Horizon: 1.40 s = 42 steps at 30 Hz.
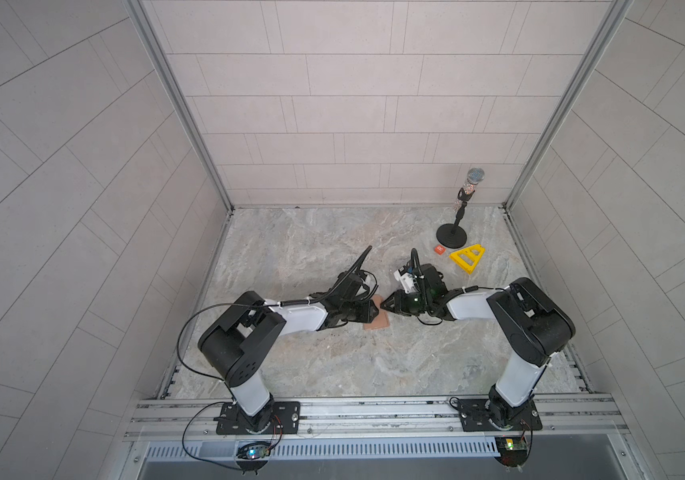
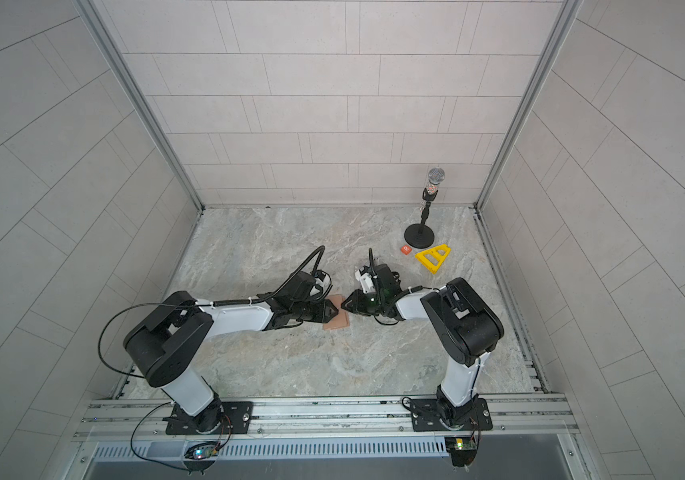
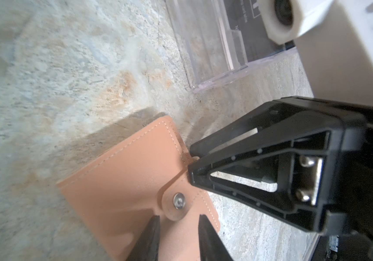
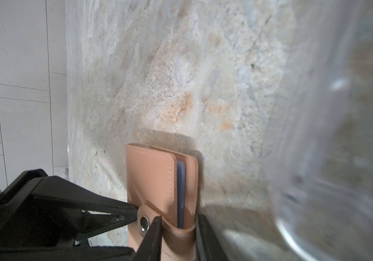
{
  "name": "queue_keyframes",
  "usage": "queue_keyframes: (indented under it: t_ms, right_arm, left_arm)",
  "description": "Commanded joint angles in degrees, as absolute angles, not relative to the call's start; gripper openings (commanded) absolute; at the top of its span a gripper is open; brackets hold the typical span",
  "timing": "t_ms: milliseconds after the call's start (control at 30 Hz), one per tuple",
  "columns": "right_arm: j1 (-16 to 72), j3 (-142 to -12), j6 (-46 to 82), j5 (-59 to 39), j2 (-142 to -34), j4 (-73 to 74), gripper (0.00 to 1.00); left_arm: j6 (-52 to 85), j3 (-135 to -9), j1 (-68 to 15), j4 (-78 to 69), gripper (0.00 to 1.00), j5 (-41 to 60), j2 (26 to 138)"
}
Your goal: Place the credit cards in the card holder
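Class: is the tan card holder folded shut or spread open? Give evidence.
Folded shut: the right wrist view shows the card holder with covers together, a bluish card between them, tab wrapped round the edge.

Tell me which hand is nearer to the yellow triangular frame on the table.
Right. The right hand grips the card holder at its edge facing the yellow triangular frame; the left hand sits on the holder from the opposite side, farther away.
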State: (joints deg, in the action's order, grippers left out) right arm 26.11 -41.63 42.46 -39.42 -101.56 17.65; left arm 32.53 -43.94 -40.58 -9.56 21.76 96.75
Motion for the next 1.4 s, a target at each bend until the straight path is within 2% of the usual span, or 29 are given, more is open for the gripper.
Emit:
queue_keyframes:
  t_ms: [0, 367, 600, 900, 1233, 1367]
  right_arm:
    - [26.5, -41.7, 42.6, -39.3, -103.7, 15.9, 0.26]
    - [27.7, -42.9, 39.1, -37.7, -102.9, 11.1, 0.24]
    - [28.7, -44.3, 37.7, -37.3, -104.0, 8.9, 0.26]
    - [30.3, -45.7, 34.5, -30.9, -104.4, 2.6, 0.26]
    - [31.4, -46.0, 33.8, -27.7, -105.7, 1.3, 0.25]
    - [31.6, -46.0, 33.8, -27.6, -105.7, 1.3, 0.24]
  left_arm:
    - [31.9, -44.5, -40.7, -6.4, 0.35, 20.8, 98.7]
    - [31.8, -45.2, -40.7, -5.9, 0.35, 20.8, 99.0]
    - [31.8, -45.8, -40.6, -5.8, 0.35, 21.0, 99.8]
    - [31.3, -46.9, -40.6, -4.5, 0.35, 21.5, 99.8]
    - [27.4, -49.4, -40.7, 3.8, 0.42, 17.1, 93.8]
    - [26.5, -50.5, -40.6, 5.0, 0.41, 17.0, 92.9]
